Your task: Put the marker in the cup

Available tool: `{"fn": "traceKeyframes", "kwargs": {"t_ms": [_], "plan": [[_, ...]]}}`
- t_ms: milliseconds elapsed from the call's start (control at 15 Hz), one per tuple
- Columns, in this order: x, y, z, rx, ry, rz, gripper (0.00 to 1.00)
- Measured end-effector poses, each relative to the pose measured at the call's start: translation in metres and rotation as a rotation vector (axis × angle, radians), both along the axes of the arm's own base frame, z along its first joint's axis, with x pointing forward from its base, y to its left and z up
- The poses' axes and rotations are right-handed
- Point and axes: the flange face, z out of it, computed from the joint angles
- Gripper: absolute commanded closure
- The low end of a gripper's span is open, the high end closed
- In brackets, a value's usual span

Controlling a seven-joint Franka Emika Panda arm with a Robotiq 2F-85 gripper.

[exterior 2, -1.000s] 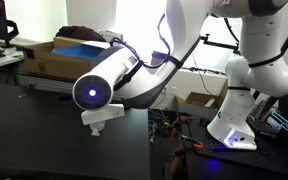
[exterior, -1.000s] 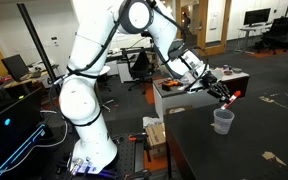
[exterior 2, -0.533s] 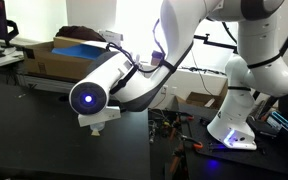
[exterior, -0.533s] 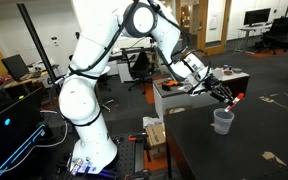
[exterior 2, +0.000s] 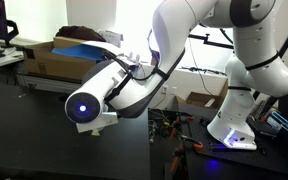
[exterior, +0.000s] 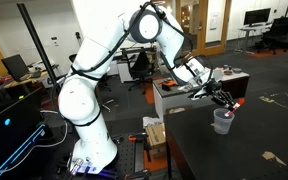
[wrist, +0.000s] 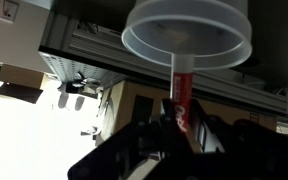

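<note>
The clear plastic cup (exterior: pixel 222 121) stands on the dark table. In the wrist view the cup (wrist: pixel 189 32) fills the top of the picture, rim toward the camera. My gripper (exterior: pixel 228 103) is shut on the red marker (exterior: pixel 234 103), just above the cup's rim. In the wrist view the marker (wrist: pixel 181 92) runs from between my fingers (wrist: pixel 177 128) up to the cup's rim, its pale tip at or just inside the opening. In an exterior view the arm's wrist (exterior 2: pixel 89 103) blocks the cup and the marker.
The dark table (exterior: pixel 249 150) carries scraps of tape. A grey cabinet (exterior: pixel 174 95) stands behind the cup. Cardboard boxes (exterior 2: pixel 59 60) sit on a side table. Cables and tools lie on the perforated table top by the robot base (exterior 2: pixel 229 135).
My gripper has moved with the marker toward the cup and lower, from beside and above the rim to right over it. The cup has not moved.
</note>
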Motion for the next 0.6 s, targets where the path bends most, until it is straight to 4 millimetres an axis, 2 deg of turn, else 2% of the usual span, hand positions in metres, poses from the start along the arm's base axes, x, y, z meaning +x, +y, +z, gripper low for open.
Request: {"fn": "traceKeyframes", "kwargs": {"t_ms": [400, 600], "plan": [[0.0045, 0.0017, -0.0067, 0.008, 0.004, -0.003, 0.01], [0.0056, 0.0019, -0.0057, 0.011, 0.002, -0.005, 0.00]]}}
